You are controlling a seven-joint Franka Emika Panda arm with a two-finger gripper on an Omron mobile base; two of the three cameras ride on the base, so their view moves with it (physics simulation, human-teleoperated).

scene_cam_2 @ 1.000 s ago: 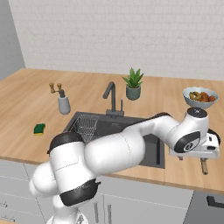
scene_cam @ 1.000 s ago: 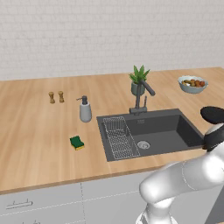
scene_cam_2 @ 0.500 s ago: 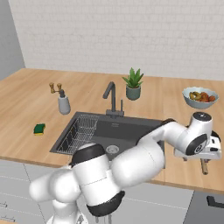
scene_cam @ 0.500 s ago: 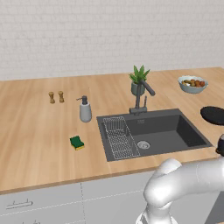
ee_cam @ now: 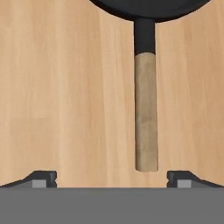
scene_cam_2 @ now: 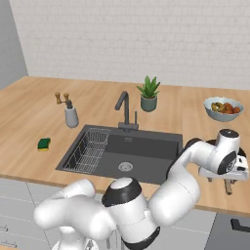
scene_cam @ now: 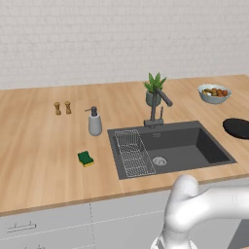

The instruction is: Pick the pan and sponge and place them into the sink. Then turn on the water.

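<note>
Tool (ee_cam: 112, 178) spread wide, holding nothing, poised above the worktop (ee_cam: 65, 87) at the tan end of the pan (ee_cam: 145, 109) handle, fingertips (ee_cam: 43, 178) set well to either side of it. Handle end seen closer to the right-hand tip in the hand view, touching neither. Pan (scene_cam: 237, 128) flat on the worktop right of the sink (scene_cam: 194, 146), near the front edge, black round part pointing away from the hand. Sponge (scene_cam: 86, 158) lying green side up on the worktop left of the sink, just in front of the soap bottle (scene_cam: 94, 122). Wire rack (scene_cam: 133, 152) inside the basin at its left side. Faucet (scene_cam: 158, 104) behind the basin, potted plant (scene_cam: 154, 88) beyond it, bowl of fruit (scene_cam: 214, 93) farther right.
</note>
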